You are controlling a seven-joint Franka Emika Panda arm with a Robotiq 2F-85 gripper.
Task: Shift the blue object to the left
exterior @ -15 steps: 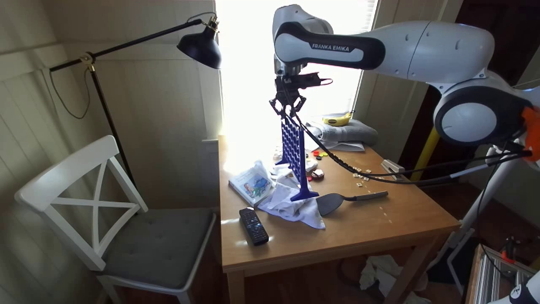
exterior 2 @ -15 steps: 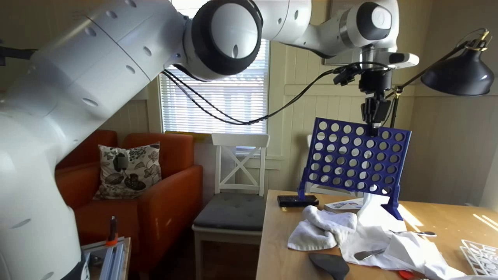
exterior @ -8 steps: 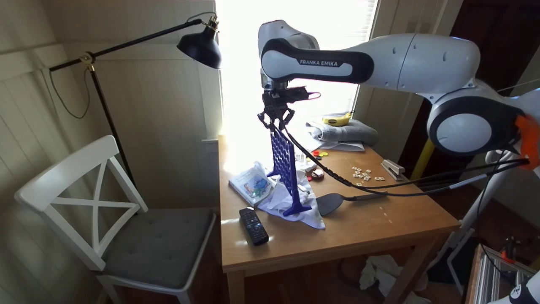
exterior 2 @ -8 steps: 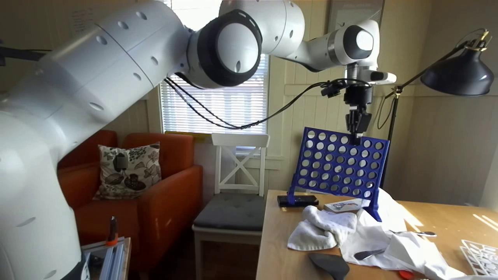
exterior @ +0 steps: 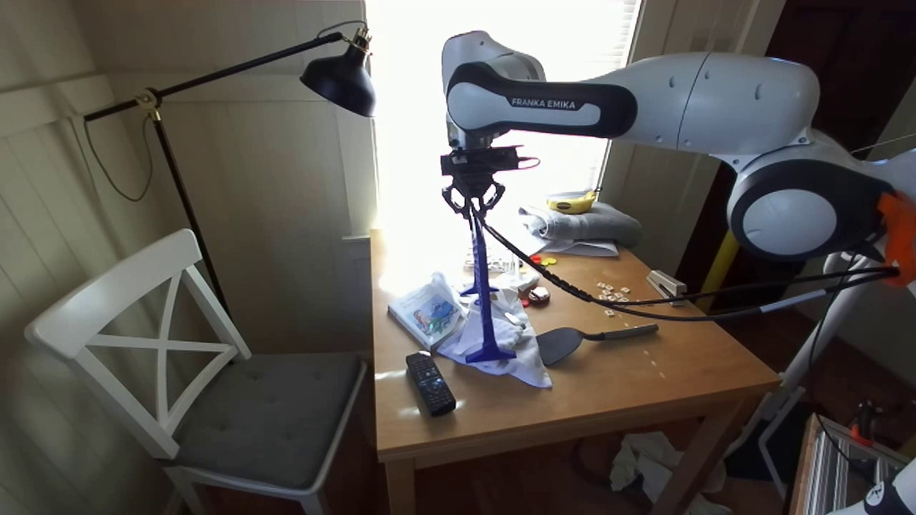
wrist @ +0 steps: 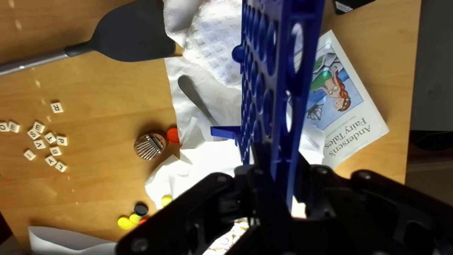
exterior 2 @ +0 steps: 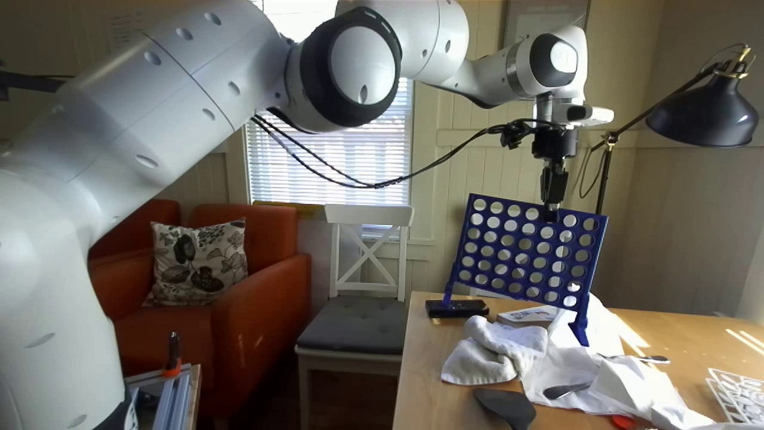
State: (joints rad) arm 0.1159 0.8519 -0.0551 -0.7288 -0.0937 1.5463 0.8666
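Grip: I had my end effector clamped on the top rim of the blue grid, a finger against each face. In the wrist view the grid dropped away from me between the fingers.

Position of object: I held the blue grid in the air over the counter, closer to the edge beside the white chair than to the opposite edge. In an exterior view it hung nearly edge-on, with one foot showing against the white cloth. Tilt noted in an exterior view: the foot away from the remote showed lower than its mate.

Surroundings: The remote lay near a corner on the chair side. A book, its cover reading Andersen's Fairy Tales, lay near the chair-side edge. A spatula lay just beside the cloth, handle pointing toward the opposite edge. Letter tiles were scattered nearer that opposite edge, with a stapler close to it. A small thumb piano sat between tiles and cloth, a red disc just beside it. Toward the edge by the window, a banana rested on a gray towel.
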